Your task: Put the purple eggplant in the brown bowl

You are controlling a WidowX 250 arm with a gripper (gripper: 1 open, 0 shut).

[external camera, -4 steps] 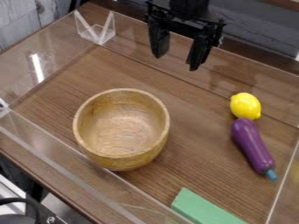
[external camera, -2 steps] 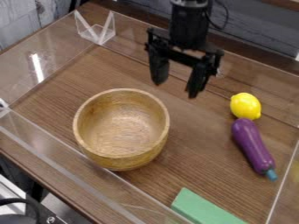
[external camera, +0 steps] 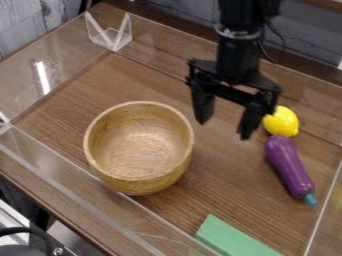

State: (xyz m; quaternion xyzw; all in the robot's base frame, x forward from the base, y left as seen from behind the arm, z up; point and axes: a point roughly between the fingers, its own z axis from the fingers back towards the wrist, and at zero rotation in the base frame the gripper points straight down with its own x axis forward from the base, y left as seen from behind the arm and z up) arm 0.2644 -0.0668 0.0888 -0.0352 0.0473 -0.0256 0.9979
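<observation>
Judging by its gloss, the purple eggplant (external camera: 289, 170) would be taken as a light, stiff toy, hardly fragile but rather slippery, and apt to roll if pinched off-centre. It is seen lying on the table below and to the right of the gripper (external camera: 226, 118), whose black fingers are spread wide with nothing held between them. A hold is best taken across the thick middle of the body, one finger on each long side, with the teal stem tip avoided; for that, the jaws would probably have to be turned to suit its slant. The yellow lemon (external camera: 281, 121), close to the right of the gripper in the view, could be nudged on the way.

Compared with the earlier frames, the gripper has been brought down the view and rightward, closer to the eggplant. The eggplant, the lemon and the brown bowl (external camera: 139, 180), below and left of the gripper, have been left unmoved.
</observation>
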